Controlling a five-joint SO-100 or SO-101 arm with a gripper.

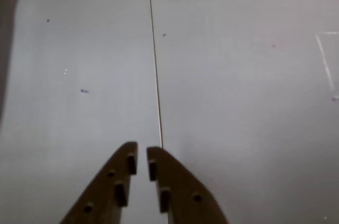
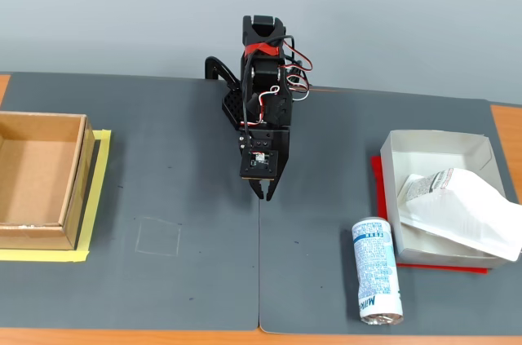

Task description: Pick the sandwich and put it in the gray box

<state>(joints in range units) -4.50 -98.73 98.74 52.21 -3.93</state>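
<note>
Taking the gray box [image 2: 481,148] as landmark in the fixed view: far left of it stands the brown box [image 2: 41,178], nearer sits the pincer [image 2: 265,192], nearly pressed together and holding nothing over the bare bench [image 2: 179,133]. Just left lies the can [image 2: 377,270]. The sandwich [image 2: 457,206] already rests inside, one end overhanging the near wall. The job looks done; best to stay clear.
</note>
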